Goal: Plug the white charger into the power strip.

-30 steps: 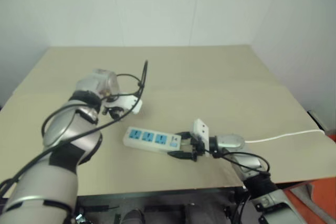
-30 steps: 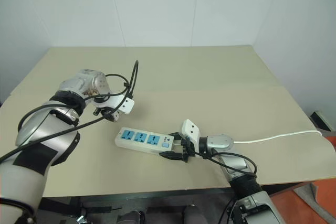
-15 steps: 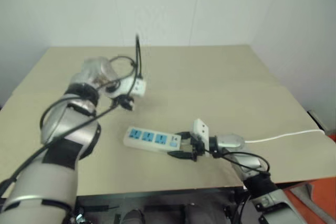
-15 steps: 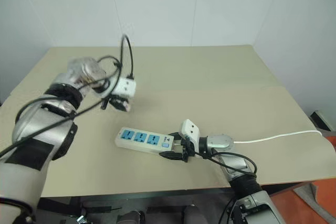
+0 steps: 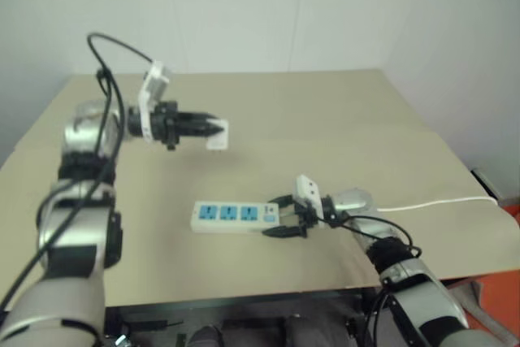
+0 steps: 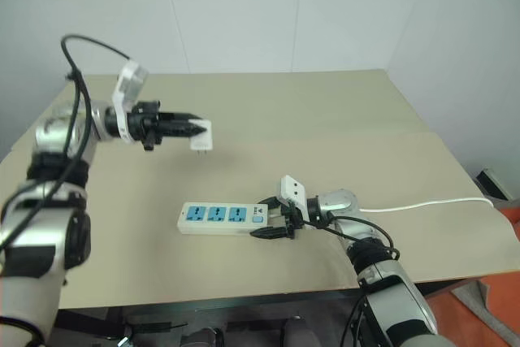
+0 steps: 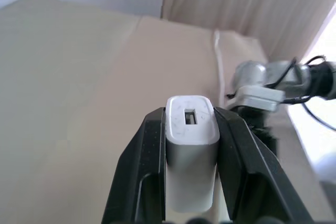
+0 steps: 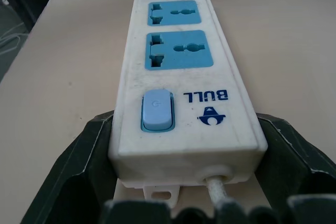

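White charger (image 7: 191,145): clamped in your left hand (image 6: 195,129), aloft over the bench (image 6: 341,127) | power strip (image 6: 222,217): flat on bench, switch end between your right hand's (image 6: 272,219) fingers | left: align, insert.

Both head views looked down over the bench (image 5: 341,111) from its near edge; each wrist view sat close behind its tool.

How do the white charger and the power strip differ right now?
The white charger is a small plain block held in the air by the left pincer; the power strip is a long bar lying flat on the table, its switch end between the right pincer fingers. Only the strip has blue sockets. Both are white plastic.
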You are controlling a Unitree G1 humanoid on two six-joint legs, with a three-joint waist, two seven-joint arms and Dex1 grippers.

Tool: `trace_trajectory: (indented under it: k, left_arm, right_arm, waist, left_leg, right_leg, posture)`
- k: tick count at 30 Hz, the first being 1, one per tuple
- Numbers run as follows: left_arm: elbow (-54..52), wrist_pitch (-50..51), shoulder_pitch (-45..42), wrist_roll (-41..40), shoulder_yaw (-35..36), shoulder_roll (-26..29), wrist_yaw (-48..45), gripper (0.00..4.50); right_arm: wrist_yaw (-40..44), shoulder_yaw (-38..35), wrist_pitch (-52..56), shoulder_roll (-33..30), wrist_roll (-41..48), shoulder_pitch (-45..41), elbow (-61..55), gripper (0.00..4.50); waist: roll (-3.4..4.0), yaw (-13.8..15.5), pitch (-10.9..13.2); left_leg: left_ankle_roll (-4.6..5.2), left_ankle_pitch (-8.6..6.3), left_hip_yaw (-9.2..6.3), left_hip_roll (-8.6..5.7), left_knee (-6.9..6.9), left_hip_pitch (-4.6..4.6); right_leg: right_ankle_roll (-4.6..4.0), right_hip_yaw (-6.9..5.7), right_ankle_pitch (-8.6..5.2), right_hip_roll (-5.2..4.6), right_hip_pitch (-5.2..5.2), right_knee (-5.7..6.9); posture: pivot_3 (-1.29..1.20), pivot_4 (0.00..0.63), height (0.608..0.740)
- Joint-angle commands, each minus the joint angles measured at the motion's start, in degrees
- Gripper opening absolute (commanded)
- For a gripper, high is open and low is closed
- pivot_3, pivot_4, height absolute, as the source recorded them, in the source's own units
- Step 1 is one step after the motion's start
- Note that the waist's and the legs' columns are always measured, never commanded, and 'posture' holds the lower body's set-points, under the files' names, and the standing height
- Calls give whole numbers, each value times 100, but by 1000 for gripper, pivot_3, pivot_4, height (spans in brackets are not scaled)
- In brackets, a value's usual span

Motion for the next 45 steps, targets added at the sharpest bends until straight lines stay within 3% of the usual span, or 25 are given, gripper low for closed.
trace_trajectory:
  k: [1, 7, 14, 18, 30, 45]
  left_arm:
    - [-1158, 261, 598, -807, 405, -77, -122, 988]
    - [-1841, 714, 1383, -1147, 177, -120, -135, 988]
    - [-1589, 626, 1604, -1228, -361, -99, -156, 988]
    - [-1407, -23, 1851, -1221, -878, -194, -156, 988]
    - [-226, -826, 1307, -1187, -1109, -831, -156, 988]
    - [345, -988, 1015, -1236, -1574, -814, -156, 988]
  right_arm:
    - [106, 40, -554, 5, -291, -97, 520, 3416]
    - [213, 5, -861, 115, -309, -171, 941, 3416]
    - [152, -5, -1054, 191, -393, -146, 1092, 3416]
    - [89, -1, -1064, 237, -461, -134, 1074, 3416]
    - [25, -39, -942, 269, -456, 11, 825, 3416]
    - [-126, -2, -900, 327, -475, 133, 645, 3416]
  waist:
    - [0, 8, 0]
    - [-3, 1, -3]
    - [-8, -2, -8]
    - [-7, -10, -11]
    - [-11, -8, -13]
    - [-11, -22, -13]
  left_leg:
    - [0, 0, 1, 0, 1, 0]
    - [-1, 0, 1, -1, 5, 22]
    - [-1, 0, 0, -1, 4, 26]
    - [0, 0, 1, -1, -3, 49]
    - [0, 0, -1, -1, -2, 54]
    - [0, 0, -2, 0, -4, 56]
  right_leg:
    - [-8, 0, 5, 0, 1, -1]
    - [-5, -1, 3, 1, 23, -1]
    - [-5, -1, 3, 2, 27, -3]
    - [-5, 2, 0, 2, 46, -5]
    - [1, 0, -5, 4, 59, -14]
    - [26, 1, -20, 6, 59, -14]
  posture:
    - [0, 150, 740]
    - [0, 150, 740]
    - [0, 150, 740]
    - [0, 150, 740]
    - [0, 150, 740]
    - [0, 150, 740]
